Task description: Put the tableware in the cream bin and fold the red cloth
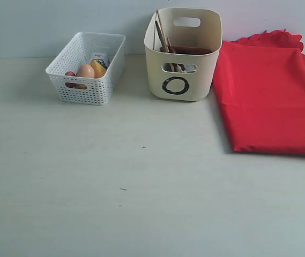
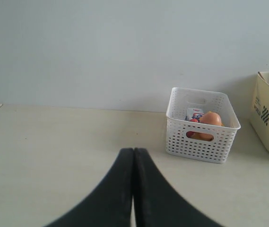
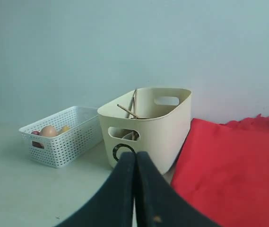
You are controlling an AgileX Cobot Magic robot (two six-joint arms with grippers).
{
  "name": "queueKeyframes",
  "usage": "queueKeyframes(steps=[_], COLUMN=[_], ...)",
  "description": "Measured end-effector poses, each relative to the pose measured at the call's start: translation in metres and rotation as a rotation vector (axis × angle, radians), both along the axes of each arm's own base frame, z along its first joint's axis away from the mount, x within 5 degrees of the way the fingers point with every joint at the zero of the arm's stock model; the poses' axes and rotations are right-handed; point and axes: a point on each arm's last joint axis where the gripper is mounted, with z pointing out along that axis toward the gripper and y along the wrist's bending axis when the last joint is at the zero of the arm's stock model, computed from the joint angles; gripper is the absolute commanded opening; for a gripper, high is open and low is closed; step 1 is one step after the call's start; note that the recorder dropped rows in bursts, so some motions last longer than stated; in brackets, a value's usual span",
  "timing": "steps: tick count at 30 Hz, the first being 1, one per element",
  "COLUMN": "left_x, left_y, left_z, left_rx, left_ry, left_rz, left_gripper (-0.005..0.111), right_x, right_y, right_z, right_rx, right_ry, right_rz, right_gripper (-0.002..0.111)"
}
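**Bins at the back, cloth to the right, open counter in front**

At back left the white lattice basket [image 1: 66, 88] sits at an angle near the wall [image 1: 61, 21], an egg [image 1: 86, 70] showing above its rim. A clear gap of counter [image 1: 141, 187] separates it from the cream bin [image 1: 203, 80], which stands upright a little right of centre, its black ring mark [image 1: 164, 85] facing forward. Wooden chopsticks [image 1: 161, 32] lean against the bin's left inner wall and rise past its rim. The edge of a brown plate [image 1: 192, 50] shows inside, with more tableware dimly visible through the front handle cut-out.

The bin's right side is touching or just beside the red cloth [image 1: 270, 96]. The cloth lies folded flat, with a straight front edge, a scalloped edge at the back, and its right side running out of the exterior view.

In front of all three, the counter stretches wide and open to the near edge.

The left pincer [image 2: 133, 153] is clenched with its fingers pressed together on nothing, pointing towards the basket over bare counter. The right pincer [image 3: 135, 156] is likewise clenched and empty, aimed at the bin and well apart from it.
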Motion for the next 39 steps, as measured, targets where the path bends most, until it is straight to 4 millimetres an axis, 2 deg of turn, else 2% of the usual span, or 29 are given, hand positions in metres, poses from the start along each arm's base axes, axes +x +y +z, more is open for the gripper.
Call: queueKeyframes(steps=[4,8,14,21,39], left_x=[0.0,0.0,0.0,0.0,0.0], left_y=[0.0,0.0,0.0,0.0,0.0], left_z=[0.0,0.0,0.0,0.0,0.0], left_rx=[0.0,0.0,0.0,0.0,0.0], left_ry=[0.0,0.0,0.0,0.0,0.0], left_rz=[0.0,0.0,0.0,0.0,0.0], left_gripper=[0.001,0.001,0.001,0.001,0.001], right_x=[0.0,0.001,0.002,0.0,0.0], right_y=[-0.001,-0.007,-0.017,-0.016,-0.016], right_z=[-0.001,-0.001,-0.012,-0.019,-0.021], right_rx=[-0.016,0.055,0.132,0.125,0.155], right_ry=[0.007,0.025,0.149,0.234,0.252], right_rz=[-0.01,-0.072,-0.196,-0.188,-0.199], right_gripper=[0.0,0.0,0.0,0.0,0.0])
